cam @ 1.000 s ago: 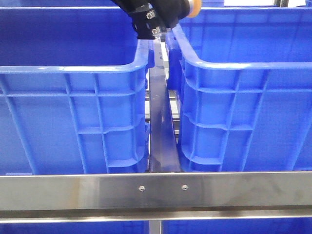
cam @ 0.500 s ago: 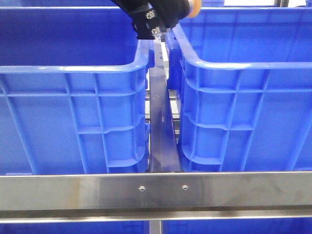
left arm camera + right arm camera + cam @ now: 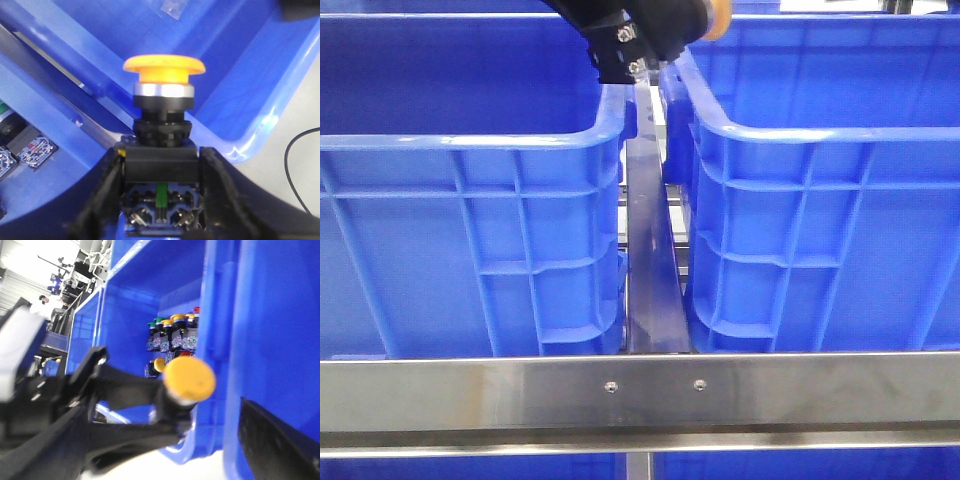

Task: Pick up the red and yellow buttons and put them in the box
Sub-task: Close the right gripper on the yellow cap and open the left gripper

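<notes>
Left wrist view: yellow button (image 3: 164, 73), mushroom cap, chrome collar, black base, is clamped upright by the left gripper (image 3: 161, 172). Right gripper's state cannot be told.

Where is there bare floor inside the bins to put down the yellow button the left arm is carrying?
The bin under the yellow button shows bare floor, apart from a small clear bag far off. The other bin is crowded: buttons cluster against its wall. The gap between bins is too narrow.
</notes>
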Available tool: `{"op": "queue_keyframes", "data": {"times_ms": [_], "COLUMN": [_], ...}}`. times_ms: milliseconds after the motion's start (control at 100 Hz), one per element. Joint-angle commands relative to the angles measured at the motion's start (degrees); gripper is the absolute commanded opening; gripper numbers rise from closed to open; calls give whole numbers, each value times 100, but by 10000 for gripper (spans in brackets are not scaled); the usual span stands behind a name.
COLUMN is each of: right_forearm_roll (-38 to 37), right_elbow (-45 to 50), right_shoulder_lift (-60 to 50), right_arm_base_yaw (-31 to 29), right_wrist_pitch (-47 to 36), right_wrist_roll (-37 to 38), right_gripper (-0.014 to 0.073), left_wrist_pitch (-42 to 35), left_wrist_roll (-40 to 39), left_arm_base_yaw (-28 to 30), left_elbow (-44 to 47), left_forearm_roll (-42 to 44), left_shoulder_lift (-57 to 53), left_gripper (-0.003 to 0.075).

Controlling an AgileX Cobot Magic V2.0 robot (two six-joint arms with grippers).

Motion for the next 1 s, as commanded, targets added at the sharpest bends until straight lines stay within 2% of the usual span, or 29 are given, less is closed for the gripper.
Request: {"op": "queue_keyframes", "data": {"times_ms": [0,310,440,810,890,990], "right_forearm_roll": [587,1400,1508,1961,1967,1967], "right_elbow": [-196,-196,-196,-207,-207,-207], "right_shoulder_lift": [199,748,908,1119,1119,1119], "right_arm_base_yaw": [9,482,687,855,855,855], "right_wrist_pitch": [217,261,24,70,70,95], "right_wrist_roll": [-255,-721,-765,-1146,-1146,-1146], "right_gripper": [622,622,622,617,575,451], "left_wrist_pitch": [-243,-243,-243,-243,-243,-243], "left_wrist_roll": [-10,-10,-10,-10,-10,-10], "left_arm_base_yaw": [-46,-46,-46,-46,-46,-46], "left_elbow": [-164,-164,-164,-164,-164,-164], "left_forearm_roll": [-164,-178,-178,-178,-178,-205], "left_shoulder_lift": [-281,-281,-281,-281,-281,-281], "left_gripper": [157,157,157,157,157,157]}}
